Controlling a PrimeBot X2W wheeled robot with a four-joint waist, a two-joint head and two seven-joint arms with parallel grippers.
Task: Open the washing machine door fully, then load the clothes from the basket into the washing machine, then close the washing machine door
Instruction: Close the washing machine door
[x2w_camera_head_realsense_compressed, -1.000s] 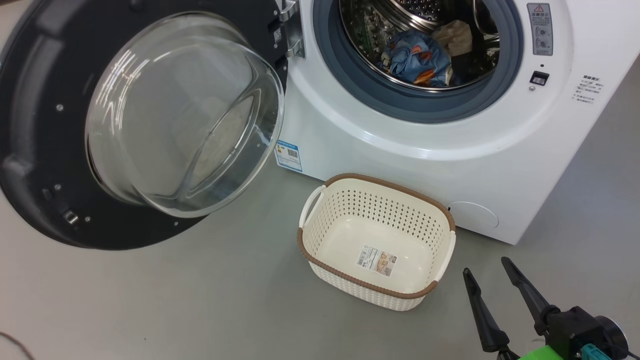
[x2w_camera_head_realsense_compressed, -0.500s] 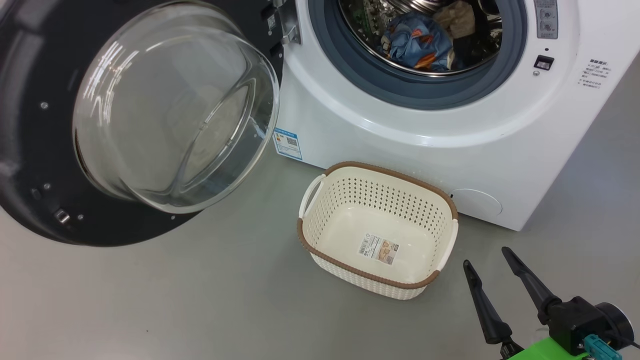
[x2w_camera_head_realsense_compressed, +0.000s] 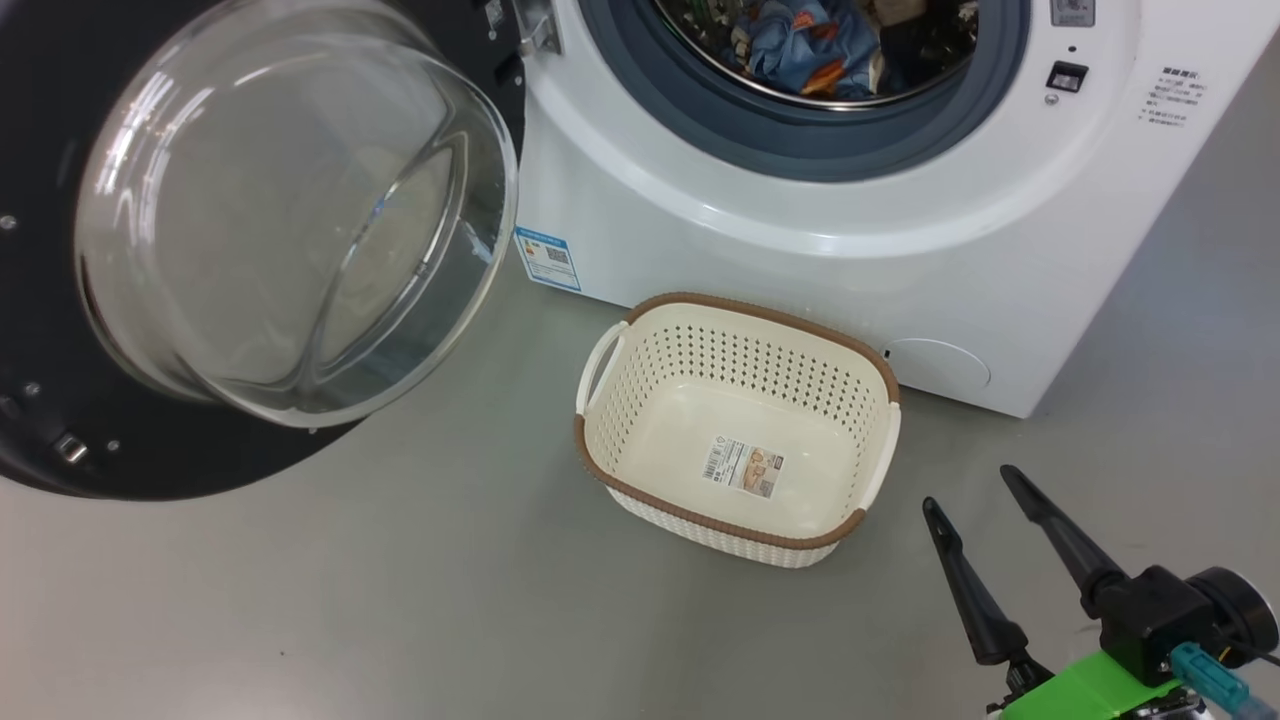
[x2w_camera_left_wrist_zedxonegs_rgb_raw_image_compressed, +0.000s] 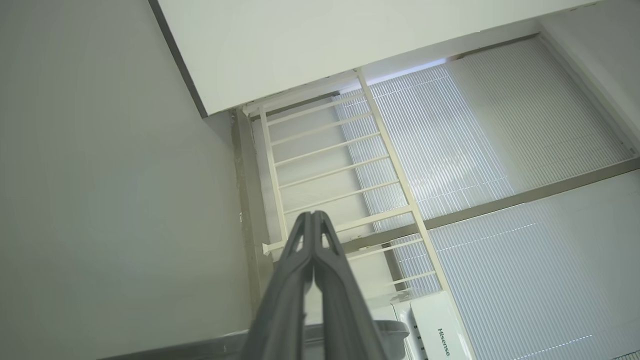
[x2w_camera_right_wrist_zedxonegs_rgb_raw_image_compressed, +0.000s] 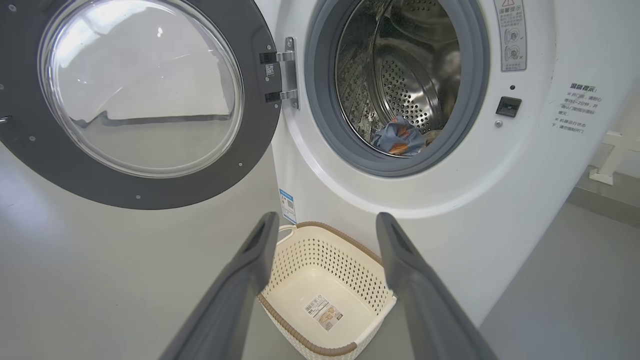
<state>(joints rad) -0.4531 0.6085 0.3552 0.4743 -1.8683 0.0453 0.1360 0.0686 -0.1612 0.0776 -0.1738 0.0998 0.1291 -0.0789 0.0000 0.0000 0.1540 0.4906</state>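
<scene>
1. The washing machine door (x2w_camera_head_realsense_compressed: 280, 220) is seen swung wide open at the left. It is hinged on the left edge of the washing machine (x2w_camera_head_realsense_compressed: 800, 260), and its clear glass bowl bulges toward the near side.
2. The clothes (x2w_camera_head_realsense_compressed: 800, 45), blue fabric with orange print, are seen lying inside the steel drum (x2w_camera_right_wrist_zedxonegs_rgb_raw_image_compressed: 415, 75), behind the grey gasket (x2w_camera_head_realsense_compressed: 800, 150).
3. The basket (x2w_camera_head_realsense_compressed: 760, 308) is set upright on the grey floor (x2w_camera_head_realsense_compressed: 400, 600), just in front of the machine and near its round lower flap (x2w_camera_head_realsense_compressed: 937, 365). A paper label (x2w_camera_head_realsense_compressed: 743, 466) is seen on the basket's bare bottom.
4. The right gripper (x2w_camera_head_realsense_compressed: 969, 487) is held at the near right, to the right of the basket and apart from it. Its two fingers are spread wide and nothing is gripped between them.
5. The left gripper (x2w_camera_left_wrist_zedxonegs_rgb_raw_image_compressed: 313, 216) is seen with its fingers pressed together tip to tip, and nothing is caught between them. It is pointed toward a pale wall and a white railing (x2w_camera_left_wrist_zedxonegs_rgb_raw_image_compressed: 325, 150).
</scene>
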